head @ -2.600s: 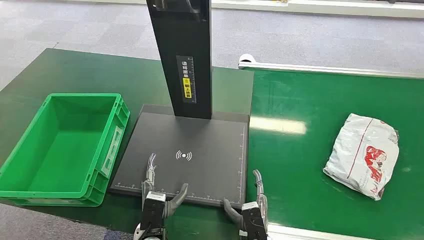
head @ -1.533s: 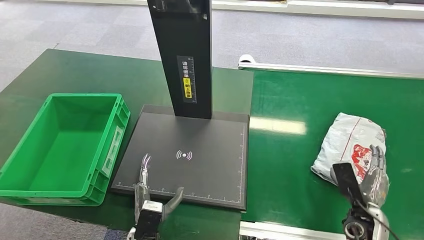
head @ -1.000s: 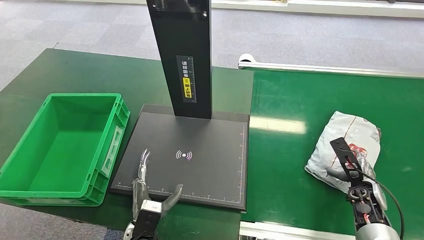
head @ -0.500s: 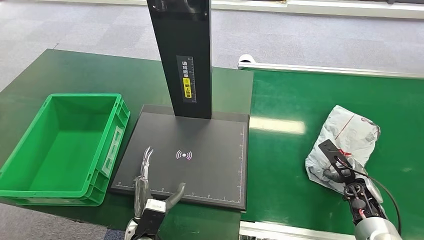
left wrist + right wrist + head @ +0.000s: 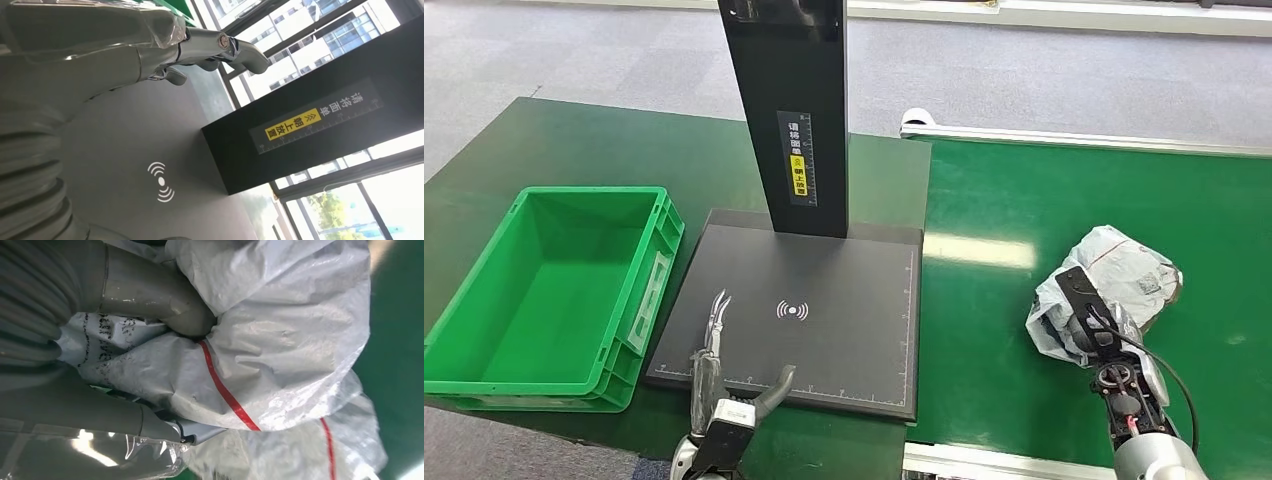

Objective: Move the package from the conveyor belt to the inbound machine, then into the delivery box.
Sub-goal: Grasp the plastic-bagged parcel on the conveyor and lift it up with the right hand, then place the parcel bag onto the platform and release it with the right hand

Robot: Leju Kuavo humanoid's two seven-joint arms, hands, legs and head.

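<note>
Your right hand [image 5: 1096,335] grips the crumpled package [image 5: 1114,280] at frame right; the scanner pad [image 5: 844,290] lies leftward, centre frame.

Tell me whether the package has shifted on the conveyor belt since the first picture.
Yes. The package, now crumpled in the right hand, sits closer to the scanner platform than earlier, drawn leftward across the belt.

You can see the left hand [image 5: 724,385] has slim silver fingers and a grey thumb. The right hand [image 5: 1096,335] carries a black plate, with a black cable looping over its silver wrist.
</note>
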